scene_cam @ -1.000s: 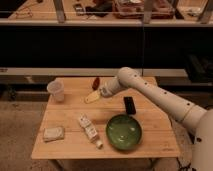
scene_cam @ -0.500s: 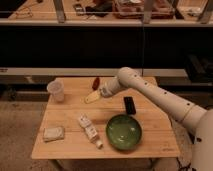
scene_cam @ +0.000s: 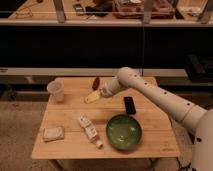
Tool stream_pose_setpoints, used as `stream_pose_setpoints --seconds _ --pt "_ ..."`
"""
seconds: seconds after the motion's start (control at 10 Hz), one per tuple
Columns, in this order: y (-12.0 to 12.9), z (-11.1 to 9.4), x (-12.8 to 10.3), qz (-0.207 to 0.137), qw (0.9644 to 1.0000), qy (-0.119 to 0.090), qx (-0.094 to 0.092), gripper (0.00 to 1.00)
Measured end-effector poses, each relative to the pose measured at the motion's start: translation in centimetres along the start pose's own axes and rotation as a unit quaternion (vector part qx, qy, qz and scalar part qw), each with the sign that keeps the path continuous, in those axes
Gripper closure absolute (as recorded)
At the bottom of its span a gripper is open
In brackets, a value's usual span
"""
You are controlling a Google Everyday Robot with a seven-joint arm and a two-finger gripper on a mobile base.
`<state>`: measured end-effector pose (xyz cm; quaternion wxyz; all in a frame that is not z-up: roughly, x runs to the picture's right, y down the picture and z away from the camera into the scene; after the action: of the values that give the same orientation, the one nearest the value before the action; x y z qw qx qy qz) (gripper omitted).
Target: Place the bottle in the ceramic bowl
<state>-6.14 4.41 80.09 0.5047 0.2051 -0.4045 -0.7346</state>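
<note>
Your gripper [scene_cam: 98, 93] is over the back of the table [scene_cam: 152, 131], right by a dark red thing [scene_cam: 91, 97]. The bottle [scene_cam: 88, 128] is lying flat just left of the green ceramic bowl [scene_cam: 123, 133], cap pointing at the front edge.

The white arm [scene_cam: 165, 100] enters from the lower right edge of the frame and slopes up leftward to a rounded joint [scene_cam: 126, 77] just above centre. From there it bends down-left, with the end effector [scene_cam: 96, 95] angled downward, left of centre.
</note>
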Motion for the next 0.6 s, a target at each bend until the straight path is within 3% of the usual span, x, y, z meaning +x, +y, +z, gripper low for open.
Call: stream_pose_setpoints --seconds 0.4,0.6 --pt "0.1 -0.2 0.0 -0.002 1.0 -0.003 -0.006 0.26" --pt "1.0 -1.2 -0.3 -0.013 0.9968 -0.042 -0.067 0.26"
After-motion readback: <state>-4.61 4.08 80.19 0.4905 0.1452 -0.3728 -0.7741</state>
